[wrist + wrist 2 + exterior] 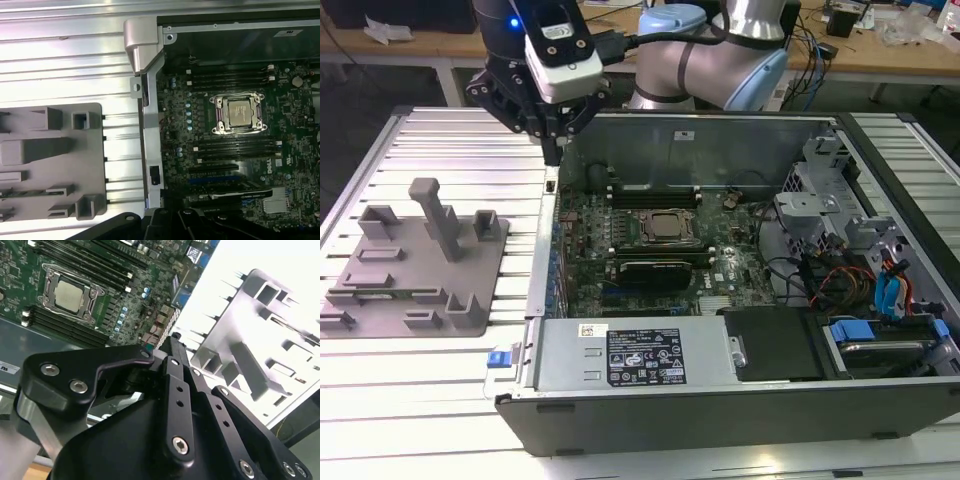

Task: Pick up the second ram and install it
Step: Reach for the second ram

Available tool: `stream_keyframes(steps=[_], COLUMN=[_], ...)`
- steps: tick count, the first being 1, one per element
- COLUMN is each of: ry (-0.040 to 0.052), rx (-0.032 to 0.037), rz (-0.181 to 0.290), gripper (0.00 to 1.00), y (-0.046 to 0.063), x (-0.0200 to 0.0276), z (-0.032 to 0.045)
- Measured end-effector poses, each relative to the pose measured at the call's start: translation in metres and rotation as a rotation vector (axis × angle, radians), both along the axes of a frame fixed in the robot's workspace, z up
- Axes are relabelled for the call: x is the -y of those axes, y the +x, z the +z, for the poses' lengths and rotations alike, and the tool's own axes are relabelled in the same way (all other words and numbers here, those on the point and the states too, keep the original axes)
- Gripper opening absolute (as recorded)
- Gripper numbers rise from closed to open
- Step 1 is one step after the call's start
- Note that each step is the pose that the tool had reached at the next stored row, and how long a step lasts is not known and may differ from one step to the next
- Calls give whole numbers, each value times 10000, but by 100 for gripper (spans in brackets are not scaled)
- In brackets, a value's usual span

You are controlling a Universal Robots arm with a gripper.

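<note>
Over open computer case (720, 420), at its wall on exterior view's left: hand (556, 150) closed, fingertips together, pointing down just above wall edge. We find second ram (402, 293) as thin green stick sitting in low slot of gray holder plate (430, 275) on ribbed surface (450, 150), well apart from hand, toward exterior view's left. Motherboard (650, 270) with CPU socket (665, 227) lies inside case, near hand.

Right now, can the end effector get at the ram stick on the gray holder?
Probably yes: the end effector hangs over the case wall, and the second ram lies in the holder plate, open from above; only an upright post stands near.
</note>
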State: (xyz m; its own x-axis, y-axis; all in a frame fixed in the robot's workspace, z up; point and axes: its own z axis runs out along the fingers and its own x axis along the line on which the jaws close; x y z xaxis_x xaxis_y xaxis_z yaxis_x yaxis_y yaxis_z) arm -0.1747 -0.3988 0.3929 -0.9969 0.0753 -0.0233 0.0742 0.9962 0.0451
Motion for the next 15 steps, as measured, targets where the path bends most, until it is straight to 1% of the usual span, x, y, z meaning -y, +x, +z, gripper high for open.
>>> stream_keyframes(steps=[3,11,12,15], ry=[0,0,0,0], rx=[0,0,0,1], rz=[0,-1,0,0], gripper=[8,8,8,8], y=[-82,-227,-277,-335], x=[0,0,0,0], z=[0,-1,-2,-3])
